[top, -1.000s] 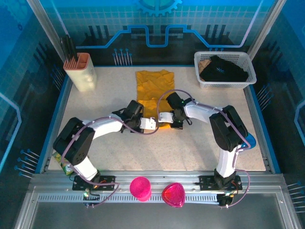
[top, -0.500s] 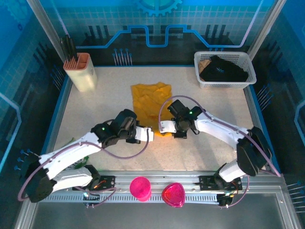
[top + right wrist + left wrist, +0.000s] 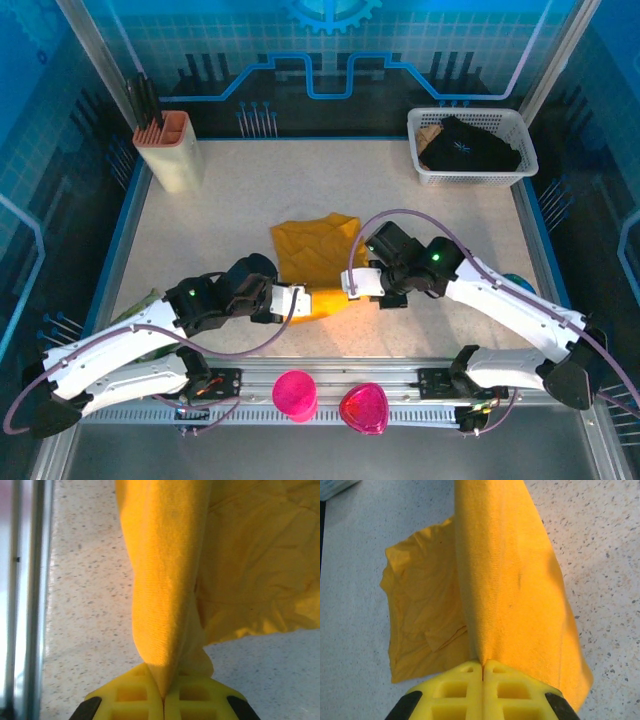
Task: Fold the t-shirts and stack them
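One t-shirt (image 3: 310, 250) mid-fold: left gripper (image 3: 294, 301) & right gripper (image 3: 352, 283) both pinched tight on its 6 o'clock hem, held raised; stacking not begun.

Cut off and covered
In both wrist views the t-shirt (image 3: 510, 580) runs off the top edge and the yellow fingers (image 3: 455, 692) off the bottom; dark cloth (image 3: 470, 145) in the basket (image 3: 470, 178) partly covers something tan (image 3: 430, 132).
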`<state>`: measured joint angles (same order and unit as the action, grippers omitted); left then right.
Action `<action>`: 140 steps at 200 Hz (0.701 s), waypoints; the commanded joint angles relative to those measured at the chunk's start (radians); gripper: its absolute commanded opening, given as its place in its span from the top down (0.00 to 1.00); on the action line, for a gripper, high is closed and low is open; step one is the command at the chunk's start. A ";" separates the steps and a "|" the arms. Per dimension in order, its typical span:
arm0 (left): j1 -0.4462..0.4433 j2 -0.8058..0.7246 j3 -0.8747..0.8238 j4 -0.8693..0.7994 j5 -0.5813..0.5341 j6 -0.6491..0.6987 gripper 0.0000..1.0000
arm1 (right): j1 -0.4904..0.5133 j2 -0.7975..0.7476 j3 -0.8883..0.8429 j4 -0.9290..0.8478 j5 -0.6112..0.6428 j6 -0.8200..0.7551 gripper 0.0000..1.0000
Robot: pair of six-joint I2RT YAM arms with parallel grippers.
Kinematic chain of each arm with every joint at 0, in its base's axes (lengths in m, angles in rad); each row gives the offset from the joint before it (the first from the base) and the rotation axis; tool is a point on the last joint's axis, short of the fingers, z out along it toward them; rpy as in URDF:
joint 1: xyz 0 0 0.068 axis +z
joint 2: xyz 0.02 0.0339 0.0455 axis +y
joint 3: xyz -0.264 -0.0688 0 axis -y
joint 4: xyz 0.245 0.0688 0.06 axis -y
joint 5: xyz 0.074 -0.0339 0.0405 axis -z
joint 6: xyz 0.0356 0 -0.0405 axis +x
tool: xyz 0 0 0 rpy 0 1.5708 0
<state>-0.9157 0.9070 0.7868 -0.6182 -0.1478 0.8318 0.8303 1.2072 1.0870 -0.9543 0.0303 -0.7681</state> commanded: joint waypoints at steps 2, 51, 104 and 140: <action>0.000 -0.002 -0.017 -0.005 -0.090 -0.029 1.00 | -0.018 0.043 0.040 0.092 0.061 -0.045 1.00; 0.137 0.039 -0.024 0.198 -0.137 0.030 1.00 | -0.125 0.247 0.166 0.261 0.076 -0.111 1.00; 0.339 0.252 -0.003 0.433 -0.050 0.065 1.00 | -0.192 0.488 0.338 0.310 0.099 -0.129 1.00; 0.421 0.440 0.026 0.596 -0.019 0.061 1.00 | -0.215 0.627 0.420 0.347 0.132 -0.107 1.00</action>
<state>-0.5343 1.2621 0.7685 -0.1791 -0.2127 0.8738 0.6361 1.7638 1.4445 -0.6540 0.1322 -0.8803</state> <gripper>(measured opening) 0.054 0.067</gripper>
